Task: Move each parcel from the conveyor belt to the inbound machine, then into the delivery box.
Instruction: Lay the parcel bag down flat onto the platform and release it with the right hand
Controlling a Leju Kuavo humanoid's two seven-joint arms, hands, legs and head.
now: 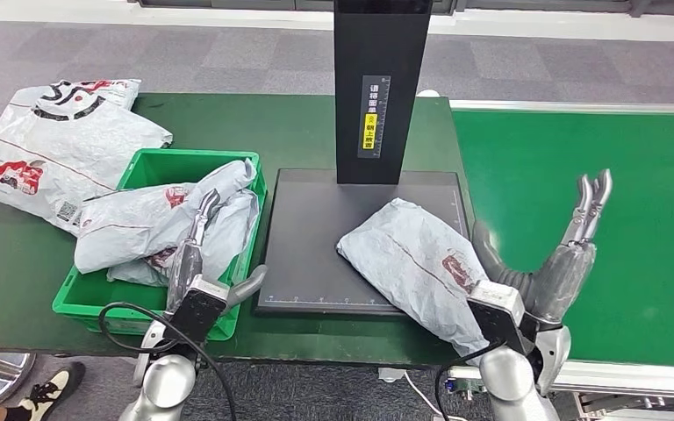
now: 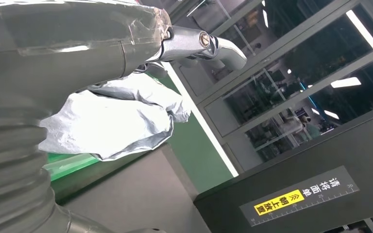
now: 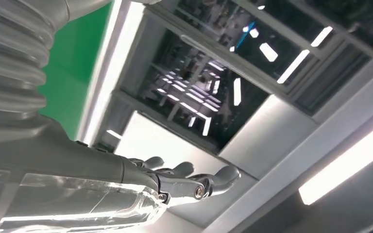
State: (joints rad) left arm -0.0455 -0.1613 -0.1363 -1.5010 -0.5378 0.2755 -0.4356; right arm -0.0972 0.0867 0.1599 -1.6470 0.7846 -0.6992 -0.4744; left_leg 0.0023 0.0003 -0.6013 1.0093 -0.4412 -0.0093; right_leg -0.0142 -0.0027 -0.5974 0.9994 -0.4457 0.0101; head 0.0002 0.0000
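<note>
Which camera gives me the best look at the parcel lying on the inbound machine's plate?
The head view: the parcel lies mostly on the black plate, its near end over the front edge beside the right hand. The left wrist view looks at the bagged parcels in the green box instead; the right wrist view looks upward, away from it.

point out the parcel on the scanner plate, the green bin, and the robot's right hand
Parcel (image 1: 417, 259), head view, middle of the grey bag.
Green bin (image 1: 165, 163), head view, far rim.
Right hand (image 1: 562, 263), head view, back of the palm.
</note>
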